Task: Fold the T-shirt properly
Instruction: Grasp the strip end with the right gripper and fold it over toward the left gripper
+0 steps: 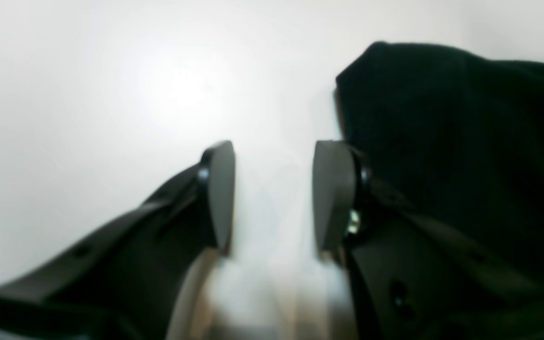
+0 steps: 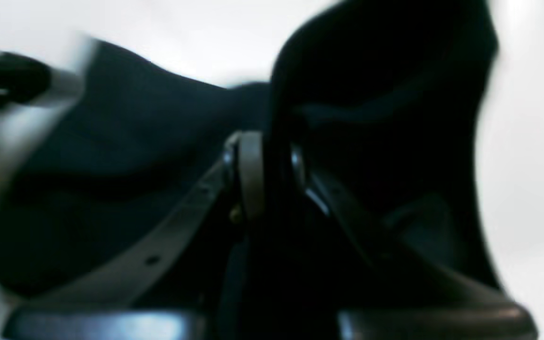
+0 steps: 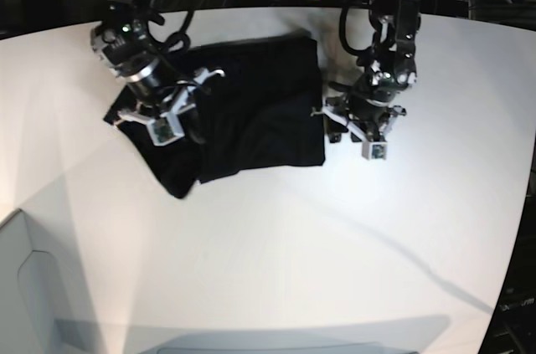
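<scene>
- Black shirt [image 3: 251, 111] lies rumpled on the white counter [image 3: 276, 262] between my arms.
- Right pincer [image 2: 272, 174] is clamped on a shirt fold.
- Left pincer [image 1: 272, 193] stands apart, empty, beside the shirt's edge.

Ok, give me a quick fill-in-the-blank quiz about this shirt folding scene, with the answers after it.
1. The T-shirt lying on the white table is ____ in colour.
2. The left gripper has its jaws ____, with only bare table between them.
3. The right gripper is shut on the ____.
4. In the left wrist view, the cloth lies beside the gripper, not ____ its fingers.

Missing words: black; open; T-shirt; between
</scene>
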Available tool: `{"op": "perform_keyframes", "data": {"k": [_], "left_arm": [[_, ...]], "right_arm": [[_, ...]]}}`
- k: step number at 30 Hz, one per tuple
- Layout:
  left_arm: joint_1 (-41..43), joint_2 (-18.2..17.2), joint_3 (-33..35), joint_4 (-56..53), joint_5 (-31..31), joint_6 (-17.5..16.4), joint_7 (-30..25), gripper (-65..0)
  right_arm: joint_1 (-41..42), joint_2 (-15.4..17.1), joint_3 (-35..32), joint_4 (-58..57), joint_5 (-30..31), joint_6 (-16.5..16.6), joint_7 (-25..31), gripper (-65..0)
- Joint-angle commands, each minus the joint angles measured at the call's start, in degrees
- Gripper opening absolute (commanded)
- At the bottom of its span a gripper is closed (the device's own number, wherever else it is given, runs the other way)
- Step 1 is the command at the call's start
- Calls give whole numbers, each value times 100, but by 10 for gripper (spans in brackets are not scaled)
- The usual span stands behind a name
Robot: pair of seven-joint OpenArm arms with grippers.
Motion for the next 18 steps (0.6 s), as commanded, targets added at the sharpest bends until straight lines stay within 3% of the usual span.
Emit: {"op": "perform_keyframes", "data": {"k": [1,4,7,12,18], "left_arm": [[-23,-17,3,73,-24,-10,-14,-383],[-23,-26,11,73,-24,-10,-14,-383],[13,-43,-24,100,-24,-10,-14,-383],[101,-78,-33,144,-24,-10,-5,-383],[153,-78,-94,293,-24,-10,48,-383]], "right_arm": [[38,-3,-322,98,128,25,194,-650],[231,-3,-1421,-87,128,25,203,-650],[486,-3,-1922,-720,128,25,264,-650],[794,-3,-1913,-1599,137,25,273,-650],[908,-3,-1931,-1766,137,25,273,-650]]}}
